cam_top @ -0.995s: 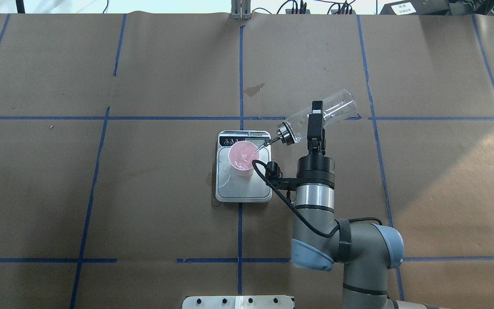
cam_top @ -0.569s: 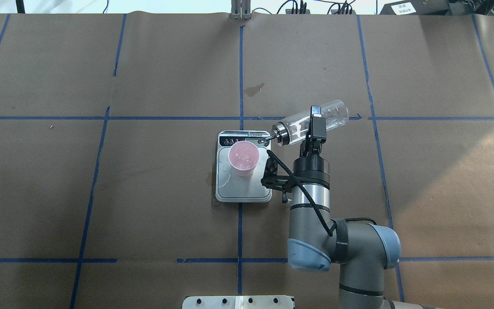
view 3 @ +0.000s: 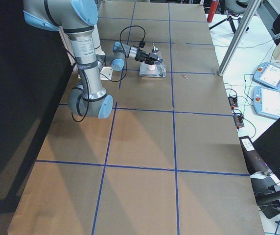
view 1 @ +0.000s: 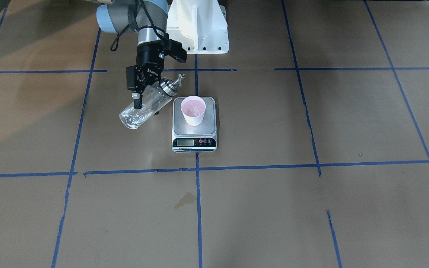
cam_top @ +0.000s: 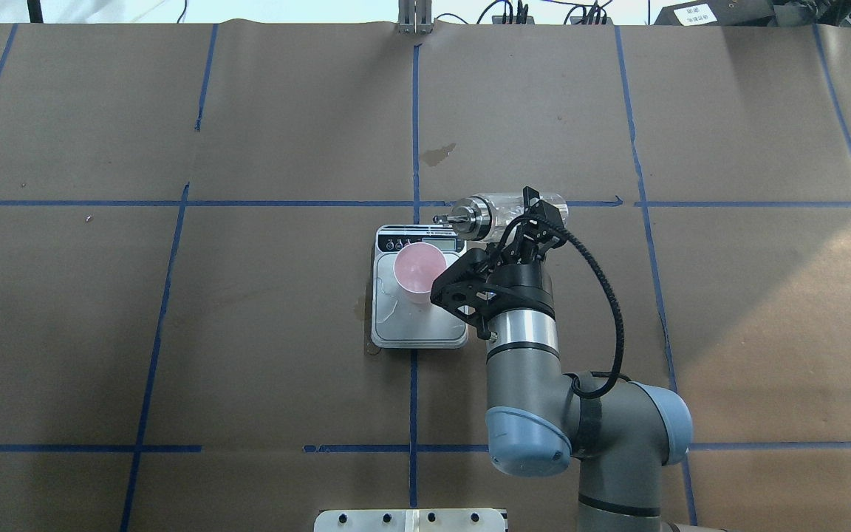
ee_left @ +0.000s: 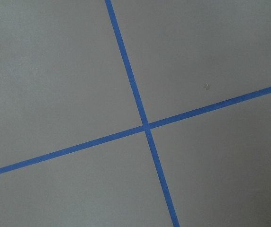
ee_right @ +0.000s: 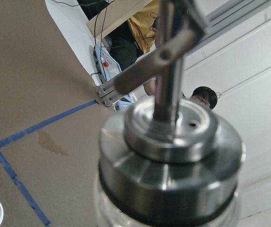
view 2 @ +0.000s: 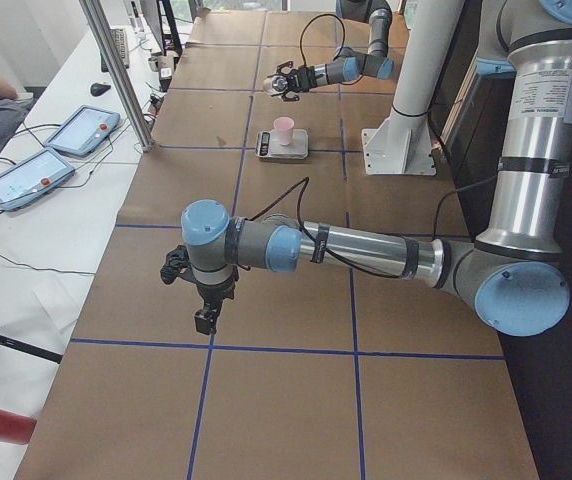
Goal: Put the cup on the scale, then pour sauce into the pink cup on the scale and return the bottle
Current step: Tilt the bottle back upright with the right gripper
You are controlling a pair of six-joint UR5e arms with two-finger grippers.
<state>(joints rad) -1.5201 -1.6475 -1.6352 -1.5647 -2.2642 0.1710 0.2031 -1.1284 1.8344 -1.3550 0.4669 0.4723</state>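
Now that its spout is swinging clear of the pale pink tapered cup [cam_top: 419,272] sitting on the steel-topped white scale [cam_top: 418,330], the right claw [cam_top: 540,207], pinching the clear glass bottle [cam_top: 499,209], is righting it beside the scale; pouring seems finished, return next.

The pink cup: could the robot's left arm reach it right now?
Probably yes: the cup stands uncovered on the scale, bare table on its left; the right gripper holds the bottle on the other side.

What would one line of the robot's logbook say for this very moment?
cup standing on scale | right jaws shut on bottle | bottle tilted, spout not over cup | left arm far aside
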